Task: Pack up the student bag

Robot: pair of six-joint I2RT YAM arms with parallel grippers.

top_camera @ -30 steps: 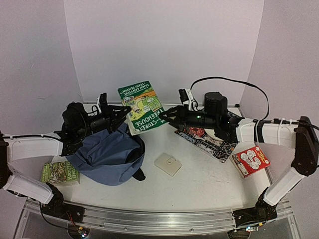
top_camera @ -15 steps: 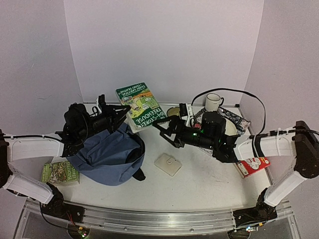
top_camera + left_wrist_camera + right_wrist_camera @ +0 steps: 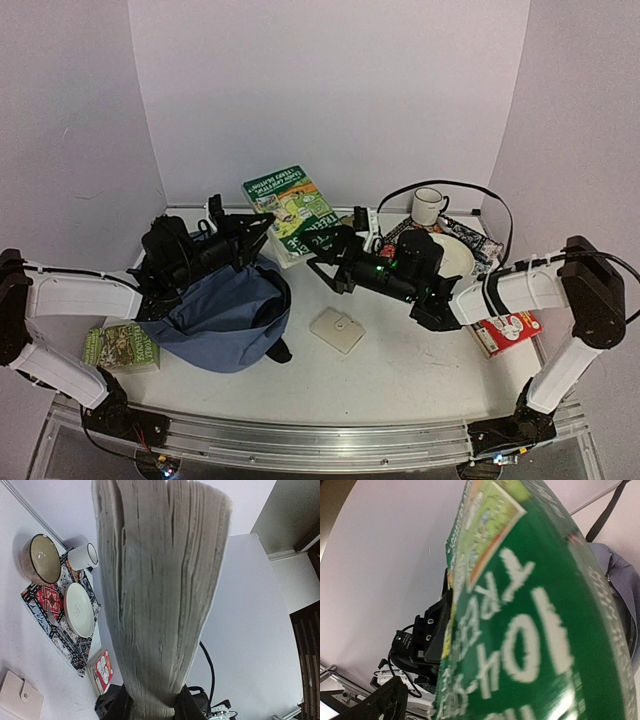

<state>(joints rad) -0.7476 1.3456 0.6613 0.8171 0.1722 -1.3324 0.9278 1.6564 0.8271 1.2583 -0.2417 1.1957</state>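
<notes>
The student bag [image 3: 225, 312] is a slate-blue backpack slumped on the table at the left, its mouth facing right. Above the mouth a green paperback [image 3: 291, 205] is held up at a tilt, and my left gripper [image 3: 262, 228] is shut on its near left edge. In the left wrist view the page block [image 3: 160, 595] rises from between my fingers [image 3: 116, 707]. My right gripper [image 3: 328, 254] stands open just under the book's right corner, holding nothing. The green cover [image 3: 530, 625] fills the right wrist view, with one right finger [image 3: 390, 702] at the lower left.
A cream wallet [image 3: 337, 329] lies mid-table. A patterned mat [image 3: 50, 600] at the back right carries a bowl [image 3: 41, 557], a mug [image 3: 430, 205] and a plate [image 3: 79, 609]. A red book [image 3: 508, 325] lies at the right, another green book [image 3: 120, 346] at the near left.
My right gripper has let go of the green book's right edge, opened wide and dropped lower and leftward under it. The left gripper still holds the book, now shifted slightly right.
</notes>
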